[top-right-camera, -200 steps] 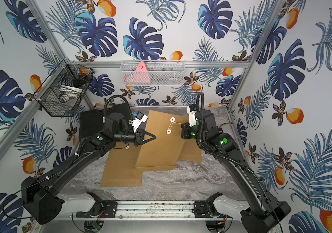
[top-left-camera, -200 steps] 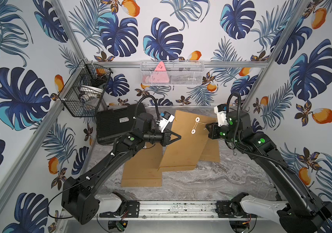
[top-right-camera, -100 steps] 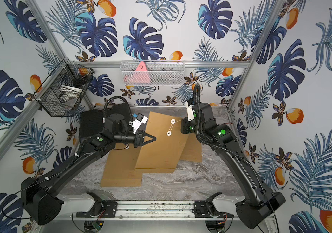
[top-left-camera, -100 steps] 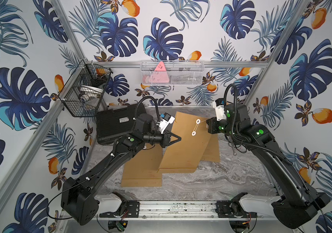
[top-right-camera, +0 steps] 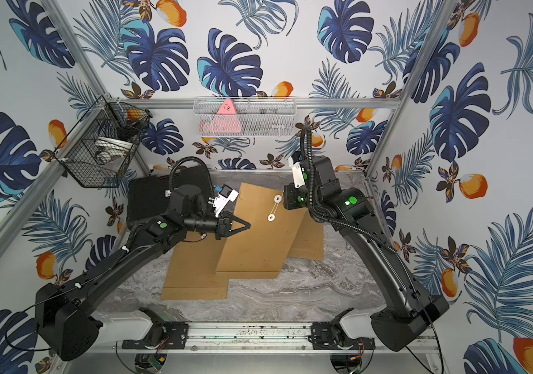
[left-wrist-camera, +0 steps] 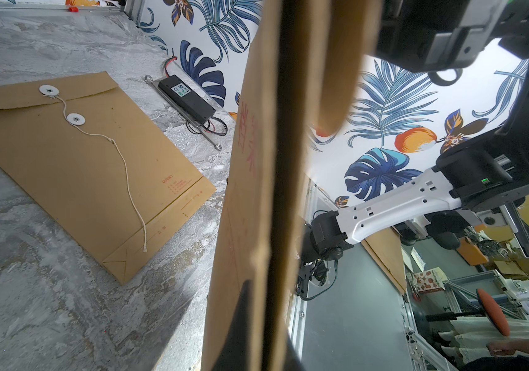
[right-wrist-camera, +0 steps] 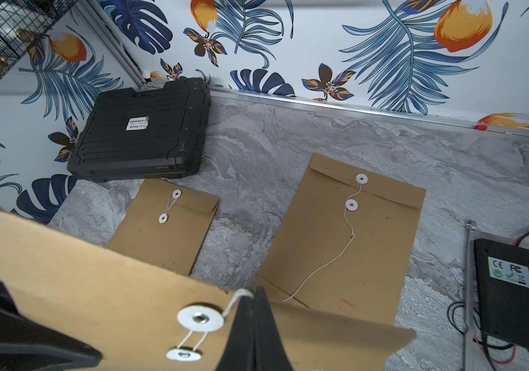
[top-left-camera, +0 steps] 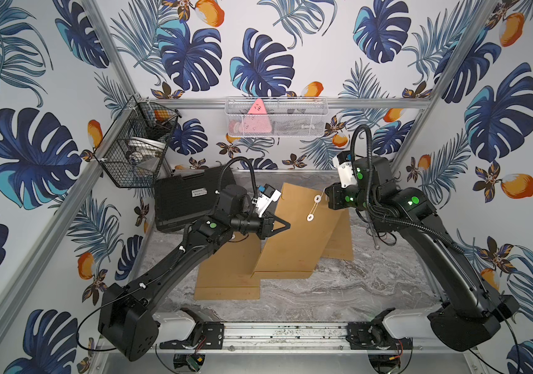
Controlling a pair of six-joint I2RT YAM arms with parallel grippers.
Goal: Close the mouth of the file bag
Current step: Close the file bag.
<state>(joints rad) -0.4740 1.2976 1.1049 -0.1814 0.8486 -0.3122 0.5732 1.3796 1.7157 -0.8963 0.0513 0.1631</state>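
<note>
A brown paper file bag point(top-left-camera: 294, 239) point(top-right-camera: 258, 239) stands tilted above the table, its lower edge near the marble top. My left gripper point(top-left-camera: 287, 224) point(top-right-camera: 249, 224) is shut on the bag's side edge; the left wrist view shows the file bag point(left-wrist-camera: 256, 192) edge-on between the left gripper's point(left-wrist-camera: 266, 347) fingers. Two white discs point(right-wrist-camera: 200, 318) point(right-wrist-camera: 182, 354) sit at the bag's mouth with two strands of string between them. My right gripper point(right-wrist-camera: 256, 298) point(top-left-camera: 327, 197) is shut on the string point(right-wrist-camera: 239, 297) just beside the upper disc.
Two more brown file bags point(right-wrist-camera: 166, 231) point(right-wrist-camera: 343, 244) lie flat on the marble table point(top-left-camera: 339, 291). A black case point(top-left-camera: 187, 200) lies at the back left. A black power box point(right-wrist-camera: 510, 289) with cables lies by the right wall. Wire baskets point(top-left-camera: 135, 152) point(top-left-camera: 276, 118) hang on the walls.
My right gripper has moved a little toward the back wall and the bag's upper disc, keeping hold of the string. The left gripper and the bag have barely moved.
</note>
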